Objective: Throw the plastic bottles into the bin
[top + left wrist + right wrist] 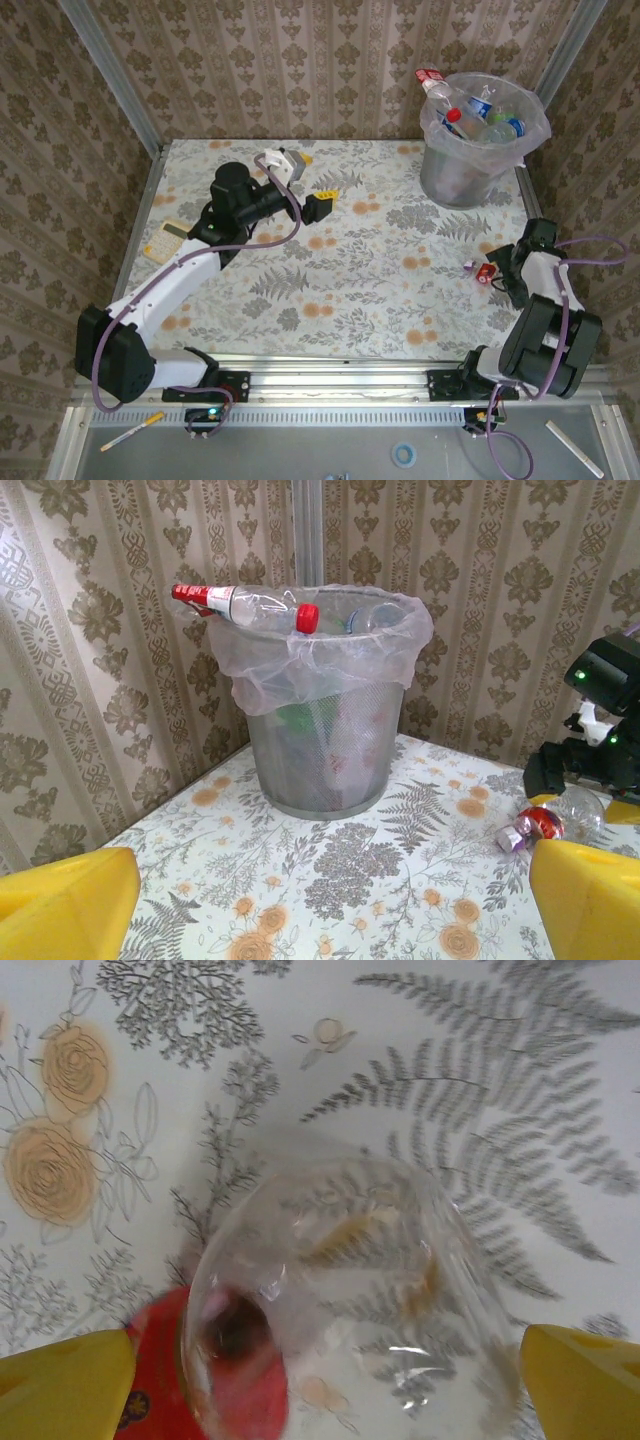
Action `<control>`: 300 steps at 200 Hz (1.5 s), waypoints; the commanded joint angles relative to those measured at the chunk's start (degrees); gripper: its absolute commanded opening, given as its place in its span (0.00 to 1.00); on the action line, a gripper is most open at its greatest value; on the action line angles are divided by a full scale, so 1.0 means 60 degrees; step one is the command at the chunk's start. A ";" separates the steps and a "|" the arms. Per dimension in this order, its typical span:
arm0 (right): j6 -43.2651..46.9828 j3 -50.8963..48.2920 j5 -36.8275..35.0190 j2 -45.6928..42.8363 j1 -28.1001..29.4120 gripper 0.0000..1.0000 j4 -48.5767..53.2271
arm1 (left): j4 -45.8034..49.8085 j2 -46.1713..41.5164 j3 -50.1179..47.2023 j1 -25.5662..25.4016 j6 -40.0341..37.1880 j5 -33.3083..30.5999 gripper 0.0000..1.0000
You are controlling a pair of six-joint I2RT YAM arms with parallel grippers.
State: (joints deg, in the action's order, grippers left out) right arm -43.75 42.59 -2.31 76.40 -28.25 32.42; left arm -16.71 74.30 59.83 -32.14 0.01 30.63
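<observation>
Far left of the bin (455, 180), a calculator (165, 240) lies on the flowered surface (380, 290). The left gripper (314, 180) hangs released, well left of the bin. Its wrist view faces the bin side-on, where a red-capped bottle (250, 605) lies across the rim. The overhead view looks down instead on the heaped bottles (485, 110) inside. In front of the bin and a little right, a clear bottle (484, 270) lies on the surface. The right wrist view shows it up close, between the spread, unclenched fingers of the right gripper (320, 1385).
</observation>
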 commanded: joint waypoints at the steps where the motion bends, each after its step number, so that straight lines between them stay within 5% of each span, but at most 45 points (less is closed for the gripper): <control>1: -0.0384 0.0145 0.0384 0.0492 -0.0017 0.98 -0.0751 | -0.0031 -0.0049 -0.0172 0.0083 0.0148 -0.0275 1.00; 71: -0.0142 0.0098 0.0282 0.1198 0.0255 0.72 -0.1189 | 0.0059 -0.0143 -0.0336 0.0083 0.0248 -0.0250 1.00; 91: -0.0037 -0.0205 0.0400 0.0662 0.0348 0.59 -0.1256 | 0.0085 -0.0223 -0.0415 0.0083 0.0236 -0.0290 1.00; 109: 0.0040 -0.0509 0.0445 -0.0655 0.0811 0.57 -0.1176 | 0.0212 -0.0255 -0.0386 0.0098 0.0251 -0.0305 1.00; 160: -0.0445 -0.0163 -0.0636 -0.5323 0.4673 0.53 0.0015 | 0.0001 -0.0121 -0.0572 0.0199 0.0664 -0.0174 1.00; 190: 0.0103 0.1265 -0.2128 -0.5702 0.6656 0.52 -0.0757 | -0.0144 0.0196 -0.0453 0.0205 0.0828 -0.0030 1.00; 209: 0.1542 0.2801 -0.3341 -0.4796 0.7761 0.52 -0.1400 | -0.0145 0.0380 -0.0312 0.0201 0.0867 0.0022 1.00; 240: 0.5965 0.5019 -0.6114 -0.2978 0.9160 0.53 -0.3611 | -0.0239 0.0488 -0.0214 0.0201 0.0864 -0.0065 1.00; 275: 1.1807 0.6029 -0.7766 -0.1015 0.8984 0.51 -0.9086 | -0.0096 0.0620 -0.0145 0.0201 0.0799 -0.0147 1.00; 300: 1.3035 0.7011 -0.7787 0.0186 0.8235 0.50 -1.0512 | -0.0132 0.0723 -0.0167 0.0201 0.0804 -0.0266 1.00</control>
State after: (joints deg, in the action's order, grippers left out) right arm 15.64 79.70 -41.76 72.58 24.49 -11.49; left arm -16.36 77.62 57.12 -31.35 4.32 29.50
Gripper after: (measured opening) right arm 0.780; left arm 0.997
